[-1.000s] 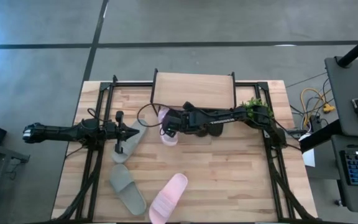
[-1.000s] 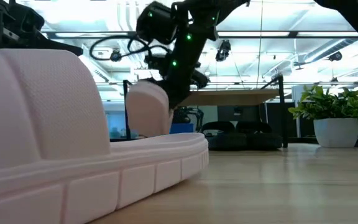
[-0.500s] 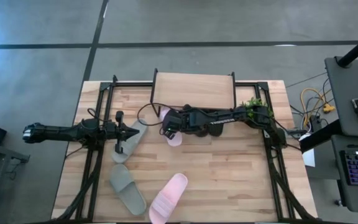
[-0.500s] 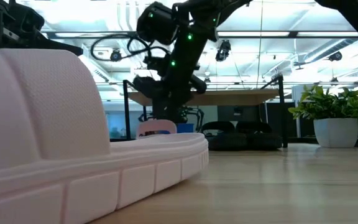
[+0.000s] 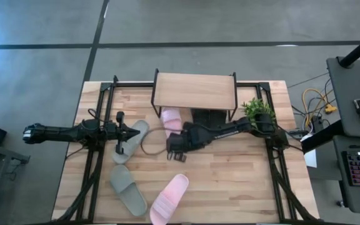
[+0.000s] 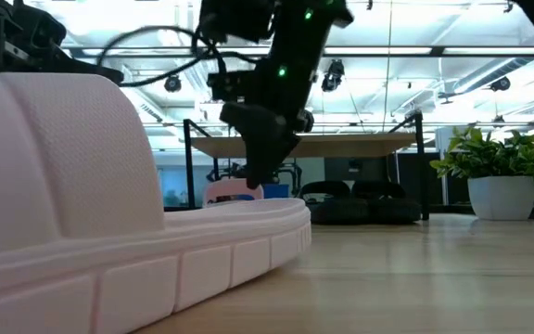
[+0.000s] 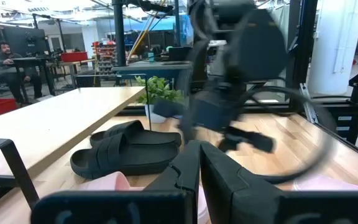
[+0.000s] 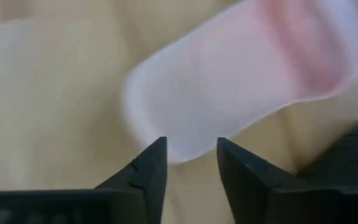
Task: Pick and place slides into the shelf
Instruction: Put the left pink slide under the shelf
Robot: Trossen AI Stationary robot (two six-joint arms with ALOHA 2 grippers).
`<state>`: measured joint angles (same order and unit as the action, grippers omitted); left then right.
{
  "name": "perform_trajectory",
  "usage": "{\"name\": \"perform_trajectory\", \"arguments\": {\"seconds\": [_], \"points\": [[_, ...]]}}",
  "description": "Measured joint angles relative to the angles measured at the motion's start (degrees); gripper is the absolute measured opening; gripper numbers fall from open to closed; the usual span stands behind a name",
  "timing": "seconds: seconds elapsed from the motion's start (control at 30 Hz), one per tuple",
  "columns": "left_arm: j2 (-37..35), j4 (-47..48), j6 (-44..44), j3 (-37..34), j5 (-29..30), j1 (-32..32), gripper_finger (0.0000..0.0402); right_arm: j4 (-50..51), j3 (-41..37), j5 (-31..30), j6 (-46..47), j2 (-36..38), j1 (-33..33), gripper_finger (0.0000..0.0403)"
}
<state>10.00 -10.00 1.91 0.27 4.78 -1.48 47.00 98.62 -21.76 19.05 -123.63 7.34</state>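
The shelf (image 5: 194, 90) stands at the table's far middle. The black pair (image 5: 209, 117) lies under it. One pink slide (image 5: 171, 119) lies flat on the table, its far end under the shelf's front edge. My right gripper (image 5: 175, 154) is open and empty, just near of that slide; its fingers (image 8: 151, 169) point down over a blurred pink slide. My left gripper (image 5: 120, 135) is shut over the edge of a grey-green slide (image 5: 135, 139); it hangs well clear of it. The other grey-green slide (image 5: 128, 190) and the other pink slide (image 5: 169, 199) lie near the front edge.
A potted plant (image 5: 257, 109) stands right of the shelf. Black frame rails (image 5: 95, 162) run along both table sides. In the low view the near pink slide (image 6: 109, 232) fills the left foreground. Bare wood lies at the table's near right (image 5: 236, 181).
My right gripper has set the pink slide down flat with its far end under the shelf's front edge and let it go. It has then drawn back toward the table's near edge. The slide was held upright a second ago.
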Motion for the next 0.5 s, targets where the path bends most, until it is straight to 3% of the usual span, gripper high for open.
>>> {"name": "perform_trajectory", "arguments": {"seconds": [0.33,0.5], "points": [[0.0,0.0,0.0,0.0,0.0,0.0,0.0000,-1.5,-1.9,-0.5,0.4,-1.7,2.4,0.0021],[0.0,0.0,0.0,0.0,0.0,0.0,0.0000,-1.8,-1.6,4.0,0.0,-5.2,0.4,0.0009]]}}
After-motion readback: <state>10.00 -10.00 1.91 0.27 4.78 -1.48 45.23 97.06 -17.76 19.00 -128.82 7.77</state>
